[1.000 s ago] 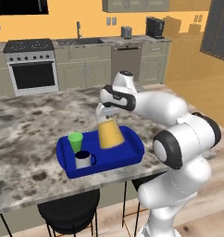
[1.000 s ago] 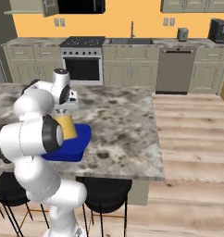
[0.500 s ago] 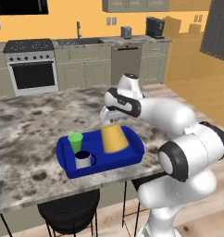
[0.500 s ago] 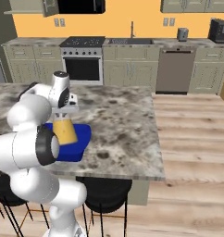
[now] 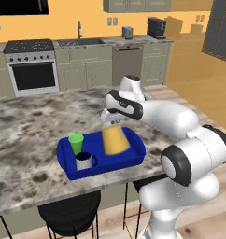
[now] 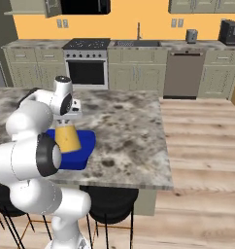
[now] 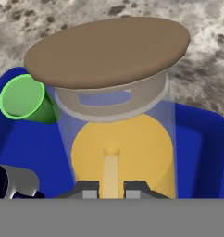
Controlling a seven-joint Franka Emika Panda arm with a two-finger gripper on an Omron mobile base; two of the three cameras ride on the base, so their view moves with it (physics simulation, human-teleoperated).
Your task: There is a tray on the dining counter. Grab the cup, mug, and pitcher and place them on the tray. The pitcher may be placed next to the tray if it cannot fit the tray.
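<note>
Clamped on the handle of the pitcher (image 5: 116, 138), the end effector (image 5: 109, 118) sits at the top of the carafe in the left base view, its jaws drawn nearly together on the pitcher. Compared with a second ago the arm has swung a little forward and to the right, and the pitcher has gone with it, from over the middle of the tray (image 5: 133, 158) to its right half, where its base now looks to be down on or just above the blue floor; I cannot tell which. The cup (image 5: 76, 143) and the mug (image 5: 84, 161) stand in the tray's left half, near each other, apart from the pitcher. The tray lies near the front edge of the desk (image 5: 26, 135). That suggests the last of the three vessels is at its place, with only the release left.

From the right base view, the end effector (image 6: 66, 122) is at the pitcher's (image 6: 67, 138) top, the arm covering part of the tray (image 6: 85, 146), which sits near the desk's (image 6: 129, 131) front edge.

Looking along the hand, the end effector (image 7: 110, 189) shows its tips at the bottom, the pitcher (image 7: 118, 148) directly ahead under its brown lid. The cup (image 7: 26, 99) is left of the pitcher, the mug (image 7: 14, 183) at lower left, with the blue tray (image 7: 202, 148) around them.
</note>
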